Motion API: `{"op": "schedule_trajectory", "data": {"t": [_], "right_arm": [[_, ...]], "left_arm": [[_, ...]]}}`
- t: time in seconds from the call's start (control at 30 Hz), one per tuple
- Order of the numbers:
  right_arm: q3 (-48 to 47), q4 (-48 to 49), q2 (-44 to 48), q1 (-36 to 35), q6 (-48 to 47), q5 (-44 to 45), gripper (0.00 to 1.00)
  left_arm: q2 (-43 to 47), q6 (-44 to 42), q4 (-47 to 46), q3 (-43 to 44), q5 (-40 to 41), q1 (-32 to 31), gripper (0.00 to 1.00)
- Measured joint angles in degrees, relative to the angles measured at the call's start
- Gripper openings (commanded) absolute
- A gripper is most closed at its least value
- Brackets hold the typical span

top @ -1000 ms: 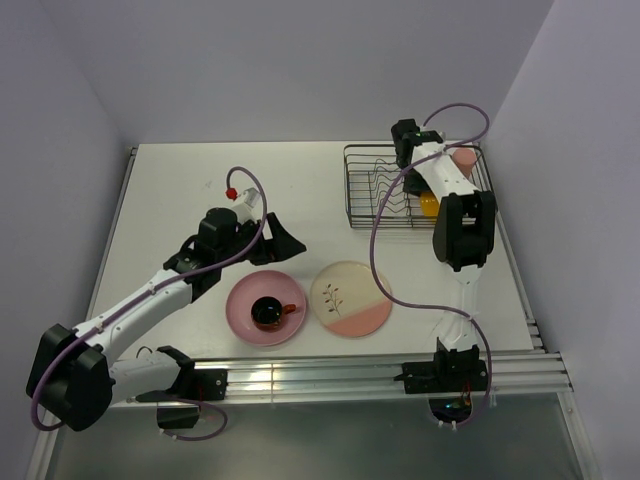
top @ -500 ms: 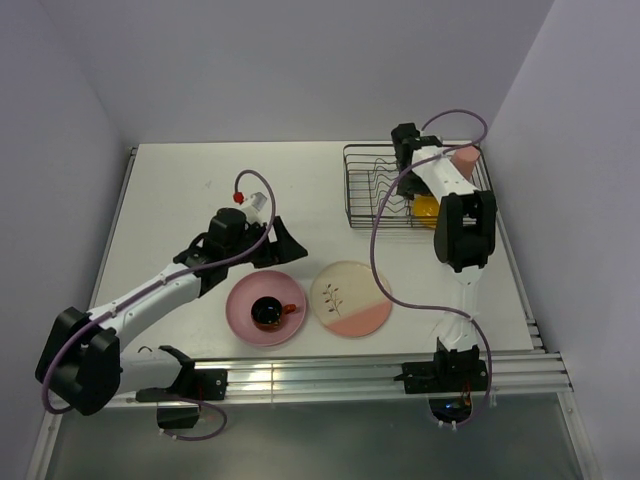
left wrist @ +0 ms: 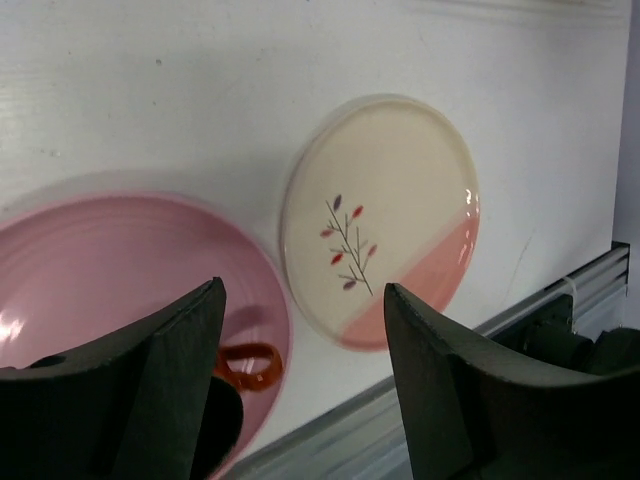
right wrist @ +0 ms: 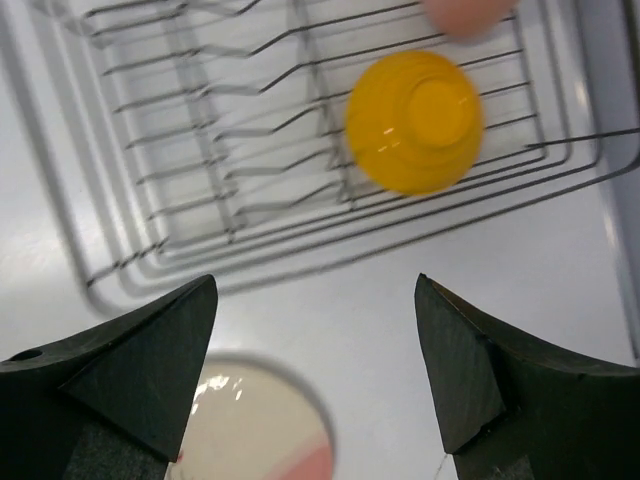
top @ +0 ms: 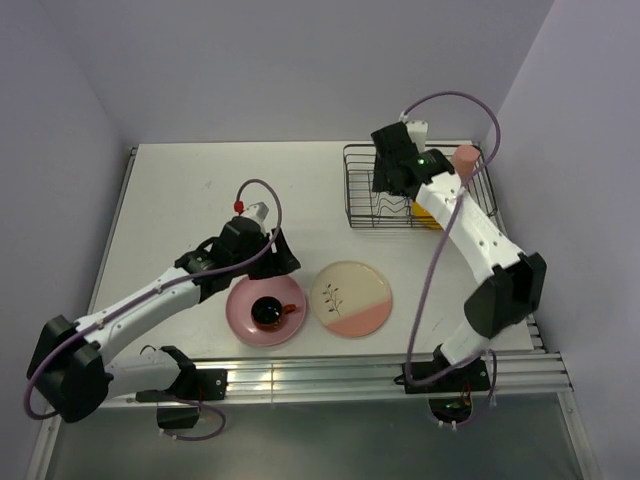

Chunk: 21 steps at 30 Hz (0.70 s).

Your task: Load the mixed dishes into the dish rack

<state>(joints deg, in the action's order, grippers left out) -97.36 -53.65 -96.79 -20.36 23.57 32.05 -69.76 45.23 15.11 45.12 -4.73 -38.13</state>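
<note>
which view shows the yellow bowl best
Right wrist: the yellow bowl shows whole and uncovered in the rack, if slightly blurred. In the top view the right arm hides all but a yellow sliver. The left wrist view does not show it.

The left gripper (top: pixel 283 262) has slid toward the near edge to hang over the far rim of the pink plate (top: pixel 243 318), while the right gripper (top: pixel 386 183) has risen above the rack (top: pixel 348 190), its elbow (top: pixel 508 292) swung toward the right edge.
</note>
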Motion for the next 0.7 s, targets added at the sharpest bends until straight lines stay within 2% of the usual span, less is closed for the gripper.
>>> {"op": "schedule_trajectory", "data": {"t": [0.2, 0.43, 0.7], "right_arm": [[13.2, 0.9, 15.7, -12.2, 2.6, -3.7, 0.86], [24.3, 1.8, 31.5, -20.3, 5.9, -8.5, 0.85], [35.5, 7.8, 44.5, -26.4, 10.0, -22.4, 0.85]], "left_arm": [[8.8, 4.2, 9.5, 1.6, 9.0, -6.3, 0.66], [15.4, 13.3, 20.2, -0.6, 16.4, -10.7, 0.63], [14.7, 20.8, 28.2, -3.0, 20.2, -11.8, 0.61]]}}
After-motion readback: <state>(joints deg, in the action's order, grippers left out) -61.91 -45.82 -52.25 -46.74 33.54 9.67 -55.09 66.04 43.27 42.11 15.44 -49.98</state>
